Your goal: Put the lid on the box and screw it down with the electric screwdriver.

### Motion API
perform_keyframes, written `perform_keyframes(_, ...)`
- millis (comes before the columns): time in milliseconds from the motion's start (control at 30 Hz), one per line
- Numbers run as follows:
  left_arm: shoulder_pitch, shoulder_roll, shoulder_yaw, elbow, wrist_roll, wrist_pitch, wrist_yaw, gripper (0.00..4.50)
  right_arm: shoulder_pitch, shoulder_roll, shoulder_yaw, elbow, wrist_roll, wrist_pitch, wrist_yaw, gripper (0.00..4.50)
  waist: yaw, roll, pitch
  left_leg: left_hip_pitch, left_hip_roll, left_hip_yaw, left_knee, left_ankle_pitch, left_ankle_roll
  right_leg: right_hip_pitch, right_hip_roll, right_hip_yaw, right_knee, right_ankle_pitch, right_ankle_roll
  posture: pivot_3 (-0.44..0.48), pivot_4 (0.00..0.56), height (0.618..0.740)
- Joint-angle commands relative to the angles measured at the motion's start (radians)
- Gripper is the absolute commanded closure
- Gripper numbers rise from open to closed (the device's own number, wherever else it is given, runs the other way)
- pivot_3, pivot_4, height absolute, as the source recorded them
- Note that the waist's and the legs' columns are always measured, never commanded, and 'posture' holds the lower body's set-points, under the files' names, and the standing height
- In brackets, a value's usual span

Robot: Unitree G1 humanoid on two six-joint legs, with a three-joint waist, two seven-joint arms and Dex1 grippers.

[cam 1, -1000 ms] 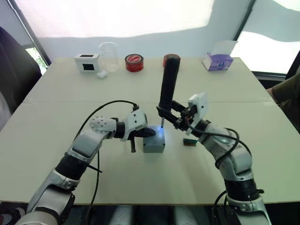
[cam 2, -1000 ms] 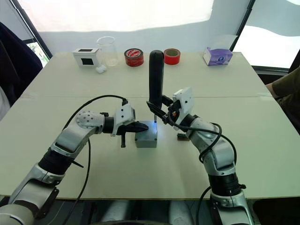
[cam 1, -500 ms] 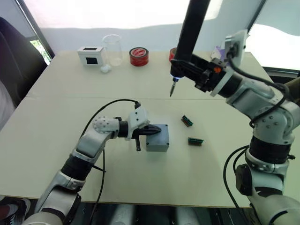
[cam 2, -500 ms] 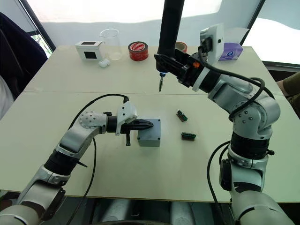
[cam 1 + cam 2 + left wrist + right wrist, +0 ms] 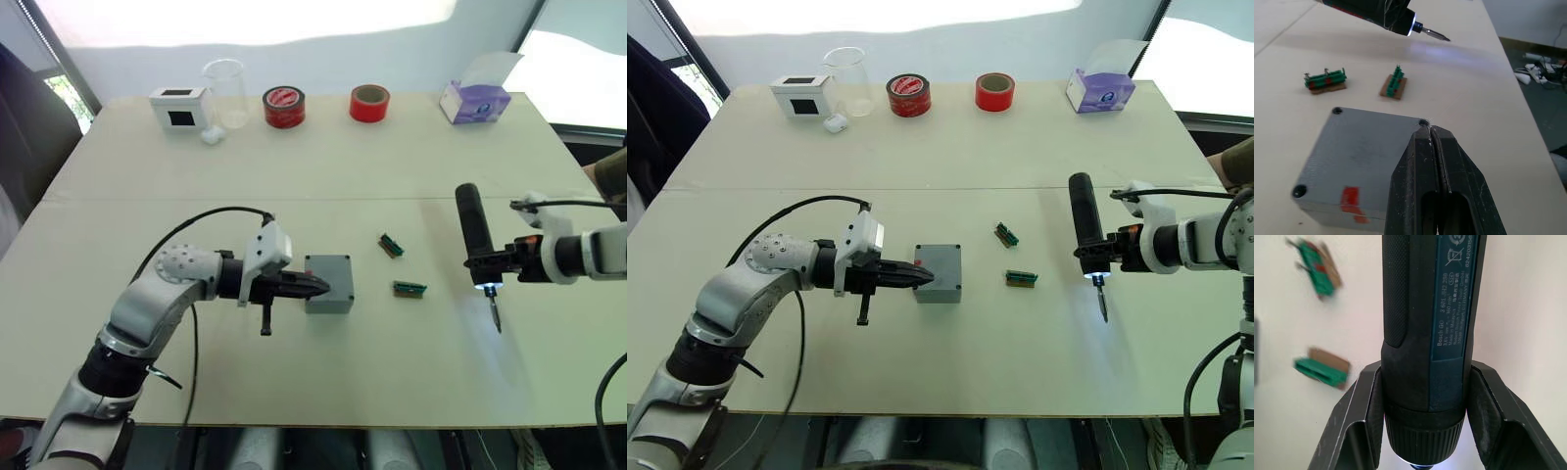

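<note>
The grey box stands mid-table with the lid seated flat on it; dark corner holes show in the lid, and a red mark on the box's side wall. My left gripper is shut and empty, its tips lifted clear above the lid, on the box's left side. Well to the right of the box, my right gripper is shut on the black electric screwdriver, held low over the table. Its tip light is on, and its bit points toward the front edge.
Two small green connector pieces lie between box and screwdriver. Along the far edge stand a white box with a black window, a glass beaker, two red tape rolls and a purple tissue box.
My right arm lifted the screwdriver from the box's top, raised it high, then swung it right and down low over the table. The left gripper rose a little above the box.
</note>
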Motion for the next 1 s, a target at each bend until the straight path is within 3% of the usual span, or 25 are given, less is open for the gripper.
perform_keyframes(33, 0.015, 0.013, -0.013, -0.051, 0.007, -0.011, 0.012, 4.50, 0.008, -0.051, 0.034, 0.035, -0.065, -0.009, 0.042, 2.74, -0.001, 0.000, 0.000, 0.001, 0.000, -0.001, 0.001, 0.000, 0.001, 0.001, 0.001, 0.000, 0.001, 0.000, 0.000, 0.000, 0.150, 0.740)
perform_keyframes(467, 0.036, 0.024, -0.023, -0.068, 0.008, -0.008, 0.039, 4.50, 0.053, -0.106, 0.185, 0.134, -0.253, -0.158, 0.204, 2.74, 0.007, -0.001, 0.000, 0.002, 0.000, -0.001, 0.008, 0.000, 0.000, 0.005, 0.001, -0.001, 0.002, 0.002, 0.004, 0.000, 0.150, 0.740)
perform_keyframes(533, 0.035, 0.022, -0.029, -0.060, 0.015, -0.013, 0.040, 4.50, 0.068, -0.095, 0.187, 0.128, -0.265, -0.157, 0.208, 1.72, 0.013, -0.001, 0.000, 0.002, 0.000, -0.001, 0.012, 0.000, 0.001, 0.007, 0.002, -0.001, 0.002, 0.002, 0.005, 0.000, 0.150, 0.740)
perform_keyframes(567, 0.032, 0.021, -0.031, -0.056, 0.019, -0.016, 0.040, 4.50, 0.073, -0.088, 0.186, 0.125, -0.273, -0.159, 0.206, 1.62, 0.017, -0.001, 0.000, 0.002, 0.000, -0.001, 0.013, 0.000, 0.001, 0.007, 0.002, -0.001, 0.002, 0.003, 0.005, 0.000, 0.150, 0.740)
perform_keyframes(733, 0.025, 0.024, -0.028, -0.045, 0.025, -0.020, 0.042, 4.50, 0.071, -0.078, 0.193, 0.105, -0.300, -0.167, 0.223, 0.06, 0.023, -0.004, -0.001, 0.002, -0.001, -0.002, 0.017, -0.001, 0.002, 0.010, 0.001, 0.000, 0.002, 0.005, 0.008, 0.000, 0.150, 0.740)
perform_keyframes(1000, 0.024, 0.038, 0.001, -0.012, 0.028, -0.024, 0.062, 4.50, 0.018, -0.041, 0.152, 0.100, -0.352, -0.200, 0.208, 0.02, 0.019, -0.004, -0.002, 0.002, -0.001, -0.002, 0.017, 0.000, 0.000, 0.009, 0.001, 0.000, 0.002, 0.006, 0.008, 0.000, 0.150, 0.740)
